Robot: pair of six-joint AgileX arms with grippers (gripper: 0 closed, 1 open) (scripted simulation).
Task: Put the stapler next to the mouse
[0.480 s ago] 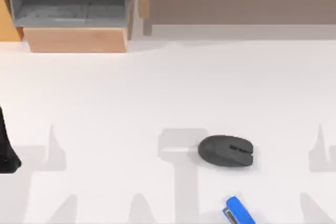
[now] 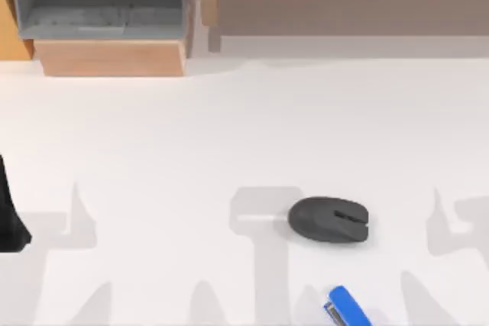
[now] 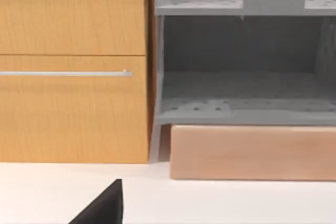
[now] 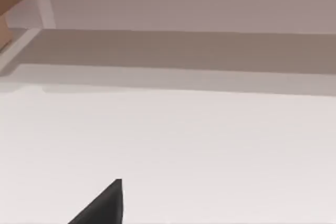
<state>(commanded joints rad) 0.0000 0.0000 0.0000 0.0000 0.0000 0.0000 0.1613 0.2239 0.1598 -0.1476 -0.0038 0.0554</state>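
Stapler (image 2: 348,307) first: you find the small bright-blue bar lying flat on the white table (image 2: 229,127) at the near edge of the top view, right of centre and partly cut by the frame, its rounded end toward the mouse (image 2: 329,220). The dark oval mouse rests just beyond it, slightly to the left, with its notch facing the table's right side. The two sit near each other but apart, with bare table between them.

Your left arm (image 2: 9,211) shows as a black shape at the far left edge of the top view, well apart from both objects. A black finger tip (image 3: 102,208) pokes into the left wrist view; how far those fingers are spread you cannot tell, and nothing is seen in their grasp. Ahead of that tip stand a wooden cabinet front (image 3: 73,66) with a thin silvery handle bar (image 3: 65,73), a grey shelf unit (image 3: 244,56) beside it, and a light wooden block (image 3: 252,153) under the shelf.

The right wrist view gives you another black finger tip (image 4: 102,208) over bare white table, facing a low wooden ledge (image 4: 173,40). Its spread cannot be told either.
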